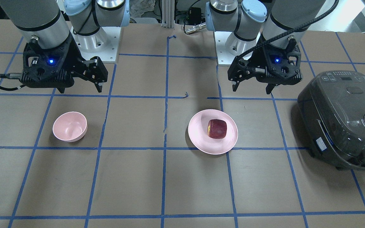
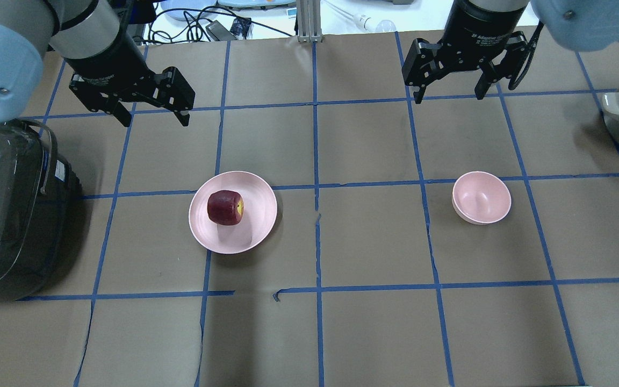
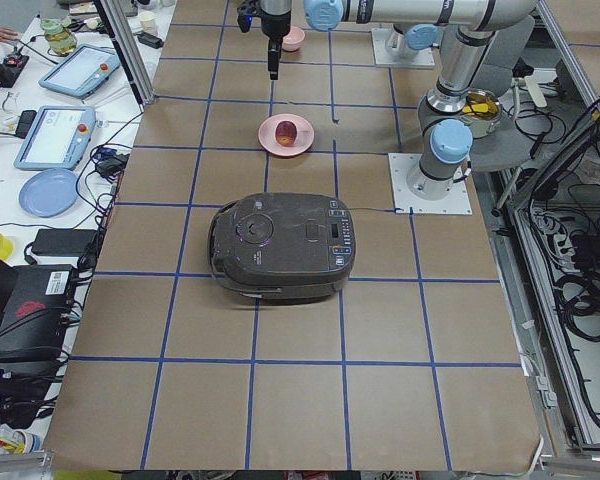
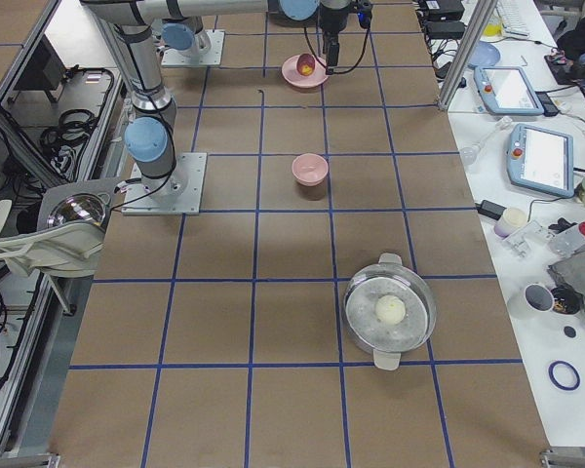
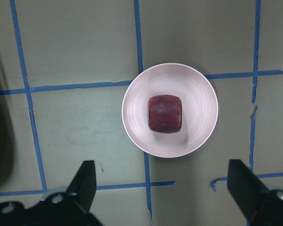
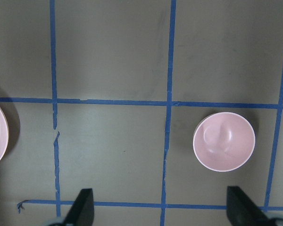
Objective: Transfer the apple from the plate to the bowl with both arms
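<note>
Not started: small dark-red blocky apple (image 2: 225,207) sits on wide pale-pink plate (image 2: 202,232); small pale-pink bowl (image 2: 481,197), at plate's 3 o'clock seen overhead, is empty. L gripper (image 2: 155,121) hovers at plate's 11, R gripper (image 2: 448,98) at bowl's 11, both w/ jaws apart.

Brown-paper table (image 2: 374,333), gridded in blue tape (image 2: 315,150), is seen carrying a pink plate (image 2: 258,223) left of centre in the overhead view, a pink bowl (image 2: 481,197) well apart rightward, a dark rice cooker (image 2: 3,215) at the left edge and a steel pot (image 4: 390,312) at the right end.
</note>
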`<state>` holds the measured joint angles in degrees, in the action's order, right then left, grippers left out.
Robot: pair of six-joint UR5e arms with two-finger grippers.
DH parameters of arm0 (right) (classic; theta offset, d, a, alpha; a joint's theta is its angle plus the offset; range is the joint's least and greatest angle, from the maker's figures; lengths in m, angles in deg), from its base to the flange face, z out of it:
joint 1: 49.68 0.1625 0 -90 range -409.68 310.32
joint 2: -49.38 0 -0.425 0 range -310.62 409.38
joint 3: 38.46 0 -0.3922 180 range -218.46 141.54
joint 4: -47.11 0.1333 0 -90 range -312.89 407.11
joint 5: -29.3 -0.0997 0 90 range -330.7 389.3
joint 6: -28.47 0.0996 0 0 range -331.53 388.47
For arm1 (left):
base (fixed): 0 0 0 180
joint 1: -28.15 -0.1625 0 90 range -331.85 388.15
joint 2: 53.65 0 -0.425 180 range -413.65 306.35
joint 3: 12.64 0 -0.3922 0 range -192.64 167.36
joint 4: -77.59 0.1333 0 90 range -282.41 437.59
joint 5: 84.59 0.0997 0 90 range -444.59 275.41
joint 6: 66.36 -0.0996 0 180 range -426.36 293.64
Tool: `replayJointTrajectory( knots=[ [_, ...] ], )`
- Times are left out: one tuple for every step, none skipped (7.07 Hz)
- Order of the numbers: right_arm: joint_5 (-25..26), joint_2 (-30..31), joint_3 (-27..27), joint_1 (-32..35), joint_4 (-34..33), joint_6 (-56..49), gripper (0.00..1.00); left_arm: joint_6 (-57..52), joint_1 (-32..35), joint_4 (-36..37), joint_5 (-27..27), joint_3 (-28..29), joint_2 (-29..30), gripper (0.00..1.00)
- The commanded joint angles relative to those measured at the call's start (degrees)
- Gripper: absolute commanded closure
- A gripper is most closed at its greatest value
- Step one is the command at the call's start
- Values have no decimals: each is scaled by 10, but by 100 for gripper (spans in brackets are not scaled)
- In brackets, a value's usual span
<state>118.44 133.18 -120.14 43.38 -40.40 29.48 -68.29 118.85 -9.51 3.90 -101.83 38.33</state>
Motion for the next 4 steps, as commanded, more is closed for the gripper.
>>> replayJointTrajectory(
  knots=[
    [1,-16,-20,-15,-4,-9,0,9,17,39,-1,-47,19,0],
    [2,-38,-78,-30,-25,-9,0,8,23,100,3,-96,27,0],
    [2,-40,-135,-61,-88,-24,0,9,23,202,-3,-142,42,0],
    [1,-44,-185,-102,-140,-69,0,9,23,268,-2,-189,64,0]
  ],
)
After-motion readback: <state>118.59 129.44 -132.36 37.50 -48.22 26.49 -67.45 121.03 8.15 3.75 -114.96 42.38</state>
